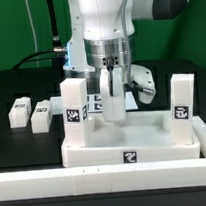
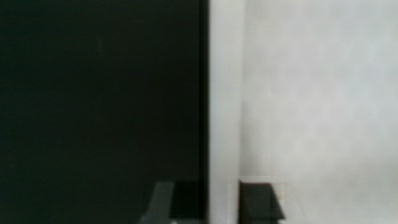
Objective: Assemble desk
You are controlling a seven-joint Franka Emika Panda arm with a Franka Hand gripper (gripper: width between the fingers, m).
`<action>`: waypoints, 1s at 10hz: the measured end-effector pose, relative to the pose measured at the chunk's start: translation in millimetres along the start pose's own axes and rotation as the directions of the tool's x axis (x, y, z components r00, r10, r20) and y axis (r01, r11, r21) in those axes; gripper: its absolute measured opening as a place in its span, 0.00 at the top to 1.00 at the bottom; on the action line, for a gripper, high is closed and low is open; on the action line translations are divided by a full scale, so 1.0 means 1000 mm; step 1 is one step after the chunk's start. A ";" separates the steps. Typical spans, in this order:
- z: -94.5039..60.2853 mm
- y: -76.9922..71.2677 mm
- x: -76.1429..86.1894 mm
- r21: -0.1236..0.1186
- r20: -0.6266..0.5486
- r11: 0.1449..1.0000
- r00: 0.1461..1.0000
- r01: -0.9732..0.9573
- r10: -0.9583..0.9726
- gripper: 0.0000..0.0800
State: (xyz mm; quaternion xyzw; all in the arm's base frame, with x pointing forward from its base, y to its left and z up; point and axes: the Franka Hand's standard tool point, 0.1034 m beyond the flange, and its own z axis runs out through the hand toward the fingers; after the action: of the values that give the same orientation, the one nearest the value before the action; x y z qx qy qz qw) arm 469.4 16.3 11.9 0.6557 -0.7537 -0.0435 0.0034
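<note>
The desk top [image 1: 144, 138] lies flat as a white tray near the front of the black table. One tagged leg [image 1: 75, 111] stands upright at its near corner on the exterior view's left, and another leg [image 1: 182, 110] stands at its corner on the right. Two more legs [image 1: 18, 111] [image 1: 40, 116] lie loose on the table to the left. My gripper [image 1: 114, 115] reaches straight down at the tray's far rim. In the wrist view the thin white rim [image 2: 221, 100] runs between the dark fingers [image 2: 173, 200], and the gripper [image 2: 221, 192] is shut on it.
A long white border wall [image 1: 107, 176] runs along the front of the table, just before the tray. Black cables trail at the back left [image 1: 32, 58]. In the wrist view the black table [image 2: 89, 100] lies on one side of the rim and the tray floor [image 2: 320, 100] on the other.
</note>
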 end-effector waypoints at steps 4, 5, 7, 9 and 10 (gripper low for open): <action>-0.001 -0.002 0.004 0.007 -0.005 0.984 0.984 0.179 -0.179 0.91; -0.005 -0.008 0.018 0.014 -0.012 0.959 0.959 0.285 -0.285 0.91; -0.008 -0.012 0.030 0.019 -0.022 0.907 0.907 0.421 -0.420 0.91; -0.010 -0.015 0.037 0.022 -0.034 0.865 0.865 0.501 -0.501 0.91; -0.011 -0.015 0.041 0.020 -0.040 0.838 0.838 0.545 -0.544 0.91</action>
State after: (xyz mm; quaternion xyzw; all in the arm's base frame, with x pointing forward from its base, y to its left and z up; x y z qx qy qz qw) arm 479.5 -26.5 19.3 0.8433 -0.5370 -0.0205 -0.0071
